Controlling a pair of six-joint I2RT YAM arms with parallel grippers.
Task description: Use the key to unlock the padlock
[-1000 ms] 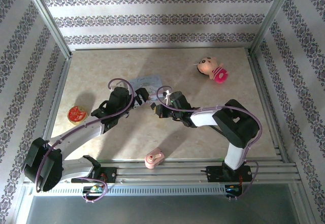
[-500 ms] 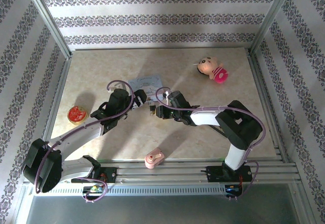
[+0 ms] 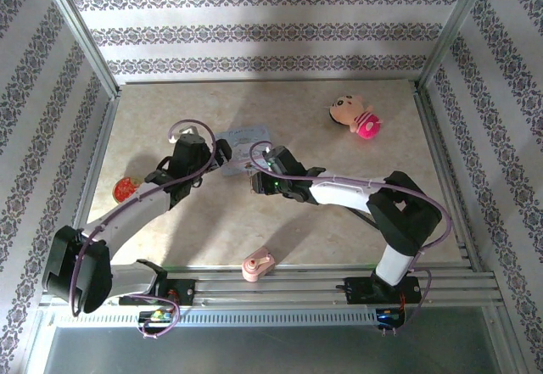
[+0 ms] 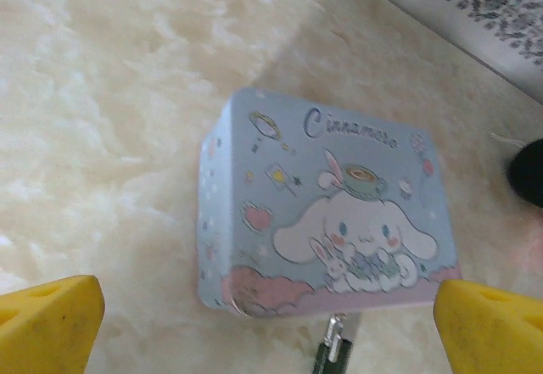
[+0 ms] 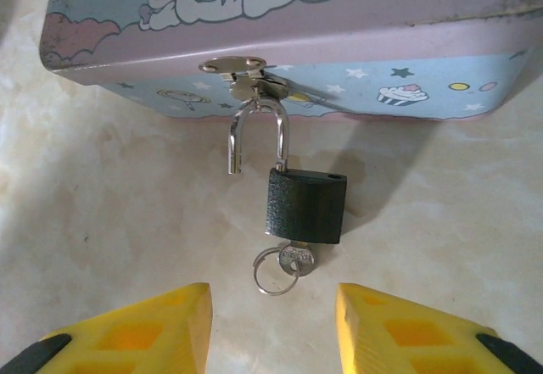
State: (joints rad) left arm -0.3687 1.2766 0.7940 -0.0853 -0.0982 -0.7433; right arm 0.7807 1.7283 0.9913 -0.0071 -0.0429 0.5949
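Now that the left arm has swung back from the middle, its tool (image 3: 222,150) sits just left of the blue tin (image 4: 322,213), fingers spread wide and empty. From the tin's front latch hangs the padlock (image 5: 305,206), its black body lying on the worktop (image 5: 102,221) just in front of the tin. One leg of the shackle (image 5: 254,128) stands clear of the body and the key (image 5: 295,258) sits in the keyhole, so the lock looks sprung. In front of the tin, slightly to its right, the right tool (image 5: 271,332) has turned and faces the padlock, jaws apart, gripping nothing. I judge the unlocking done.
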